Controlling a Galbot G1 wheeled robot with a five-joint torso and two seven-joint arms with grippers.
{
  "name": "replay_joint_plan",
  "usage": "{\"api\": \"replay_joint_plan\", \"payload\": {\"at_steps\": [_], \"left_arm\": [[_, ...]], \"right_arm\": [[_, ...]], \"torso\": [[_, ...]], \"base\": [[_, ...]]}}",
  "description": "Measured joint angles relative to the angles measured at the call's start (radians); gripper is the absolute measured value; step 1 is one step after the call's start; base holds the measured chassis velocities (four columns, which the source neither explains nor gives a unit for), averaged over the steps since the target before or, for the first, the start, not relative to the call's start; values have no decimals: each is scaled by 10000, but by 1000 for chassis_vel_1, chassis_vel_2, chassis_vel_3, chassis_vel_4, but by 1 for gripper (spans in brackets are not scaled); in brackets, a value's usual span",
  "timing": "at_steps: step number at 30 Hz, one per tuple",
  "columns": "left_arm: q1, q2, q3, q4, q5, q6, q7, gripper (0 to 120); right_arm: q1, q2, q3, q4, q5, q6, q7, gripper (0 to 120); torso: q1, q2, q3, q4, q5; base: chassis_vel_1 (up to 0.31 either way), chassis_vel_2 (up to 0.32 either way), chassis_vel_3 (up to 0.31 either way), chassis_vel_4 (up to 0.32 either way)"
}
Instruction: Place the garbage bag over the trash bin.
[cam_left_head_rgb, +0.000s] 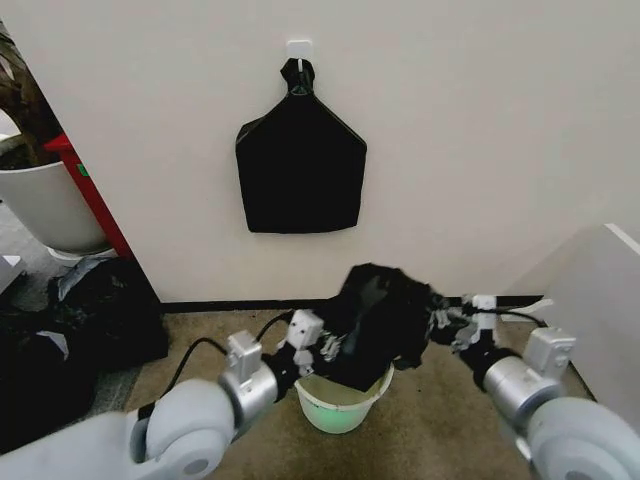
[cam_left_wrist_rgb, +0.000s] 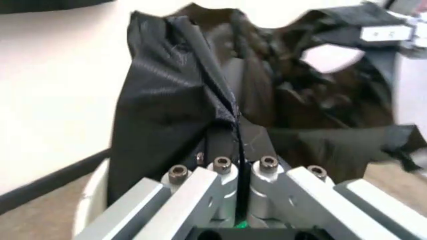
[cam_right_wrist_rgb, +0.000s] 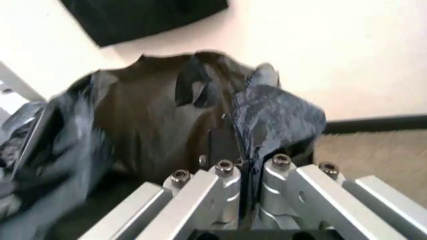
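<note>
**Bag stretched above the bin**

I've got the bag (cam_left_head_rgb: 380, 315) hovering just over the bin (cam_left_head_rgb: 343, 405), left gripper (cam_left_head_rgb: 325, 345) and right gripper (cam_left_head_rgb: 448, 325) each pinching an opposite edge. Film looks light, limp, slippery; I'd hold at the mouth's rim.

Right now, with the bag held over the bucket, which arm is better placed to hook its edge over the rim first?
Probably the left: the left gripper pinches the garbage bag right beside the trash bin rim; the right gripper holds it higher and off to the side.
</note>
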Motion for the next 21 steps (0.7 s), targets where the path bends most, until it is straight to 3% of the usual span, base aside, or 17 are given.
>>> {"api": "replay_joint_plan", "payload": {"at_steps": [2,6,7,11,14,21], "left_arm": [[269,0,-246,34,74,-19,23,0],[2384,192,-1869,-135,322,-132,174,0],[2384,192,-1869,-135,322,-132,174,0],[4417,621,-3254,-798,778,-419,337,0],[5525,674,-3485,-1043,1290,-592,429,0],[6862,462,-3525,-1073,1747,-765,437,0]], "right_arm": [[-16,68,-71,0,-19,-12,-28,0],[-179,427,-308,0,-108,-120,-72,0],[-179,427,-308,0,-108,-120,-72,0],[-576,640,-275,-1,119,-271,54,0],[-742,895,-398,-1,489,-544,284,0],[-1046,1308,-632,-1,573,-824,742,0]], "torso": [[0,0,0,0,-1],[0,-1,1,1,-3],[0,-1,1,1,-3],[0,0,-1,0,1],[0,0,-1,0,1],[0,0,-1,2,1]], "base": [[0,0,0,0],[0,0,0,0],[0,0,0,0],[0,0,0,0],[0,0,0,0],[0,0,0,0]]}}
